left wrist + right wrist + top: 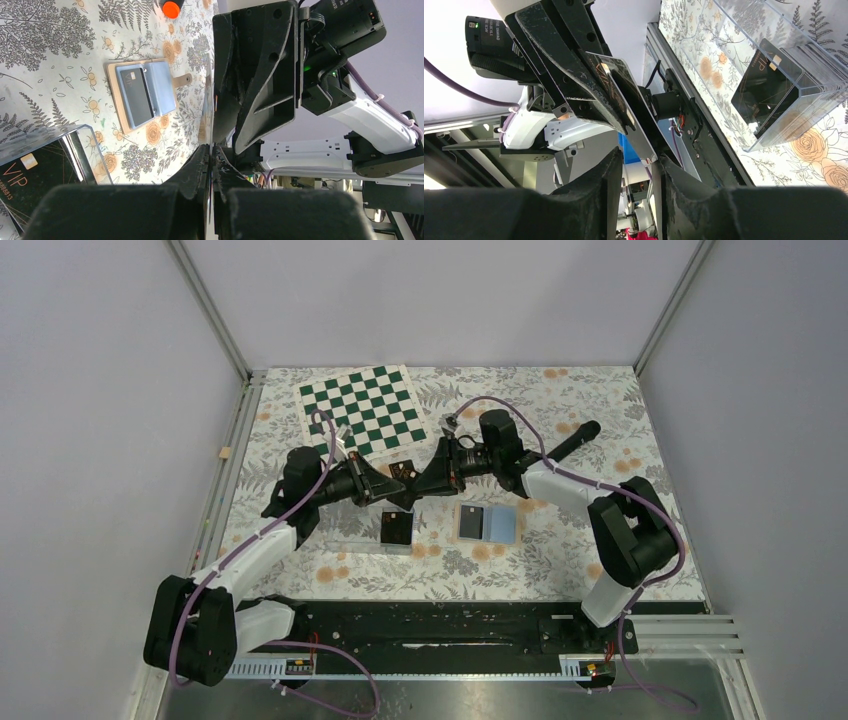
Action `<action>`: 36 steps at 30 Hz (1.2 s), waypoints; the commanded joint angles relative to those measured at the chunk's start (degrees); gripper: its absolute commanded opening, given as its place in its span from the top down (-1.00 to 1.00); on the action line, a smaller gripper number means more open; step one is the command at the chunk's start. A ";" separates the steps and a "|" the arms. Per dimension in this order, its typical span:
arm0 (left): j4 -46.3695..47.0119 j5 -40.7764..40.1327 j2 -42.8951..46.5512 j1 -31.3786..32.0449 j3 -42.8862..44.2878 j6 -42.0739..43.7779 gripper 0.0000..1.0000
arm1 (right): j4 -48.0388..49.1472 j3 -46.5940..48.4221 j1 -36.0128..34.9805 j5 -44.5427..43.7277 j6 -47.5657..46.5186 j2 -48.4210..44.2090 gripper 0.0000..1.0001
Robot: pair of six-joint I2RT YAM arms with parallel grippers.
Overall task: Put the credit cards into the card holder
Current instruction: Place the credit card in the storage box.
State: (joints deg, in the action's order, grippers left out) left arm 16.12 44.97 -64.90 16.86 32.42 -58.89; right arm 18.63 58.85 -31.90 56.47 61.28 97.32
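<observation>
The left gripper (211, 150) is clamped on a credit card (611, 80), held in mid-air. The right gripper (639, 165) is set narrowly around the card's edge, but whether it grips cannot be told. The card holder (503, 525) lies open on the table (560, 570).

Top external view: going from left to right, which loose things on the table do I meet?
The clear tray → card holder → marker. I leave out the chessboard: it lies behind the tray.

Both arms reach inward above tabletop (560, 570) centre. Left gripper (399, 483) clamped tight; right gripper (422, 485) faces it tip-to-tip, jaws part-open.
</observation>
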 commanded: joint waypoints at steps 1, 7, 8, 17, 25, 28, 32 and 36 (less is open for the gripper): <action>1.74 3.92 2.61 1.15 1.12 0.36 1.00 | 0.13 1.22 1.04 -4.92 -1.99 -1.60 0.29; 1.33 2.11 4.19 0.94 0.35 0.28 1.00 | 1.38 -1.18 3.79 -4.82 -1.88 -3.61 0.18; 1.55 1.99 4.33 0.90 0.09 0.13 1.00 | 2.02 -1.50 4.23 -4.54 -1.59 -3.87 0.16; 1.51 7.49 3.72 0.72 -0.63 1.98 1.00 | 12.87 -1.60 5.18 0.85 4.21 -3.27 0.05; 3.65 8.67 2.95 0.72 -0.61 0.69 1.00 | 17.70 -1.94 3.89 2.61 7.24 -1.73 0.07; 3.92 9.08 2.85 0.74 -0.62 0.47 1.00 | 18.69 -0.90 2.76 3.23 8.33 -0.37 0.14; 4.18 9.09 2.82 0.70 -0.78 0.29 1.00 | 24.39 -0.66 1.95 3.77 12.82 1.83 0.31; 4.40 8.88 2.94 0.71 -0.72 0.17 1.00 | 26.26 -0.57 1.61 4.35 14.09 2.83 0.44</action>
State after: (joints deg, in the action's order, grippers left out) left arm 16.64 52.25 -62.00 17.52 32.21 -58.54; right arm 38.85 56.75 -29.69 58.67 72.73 99.50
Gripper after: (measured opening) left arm 0.013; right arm 0.303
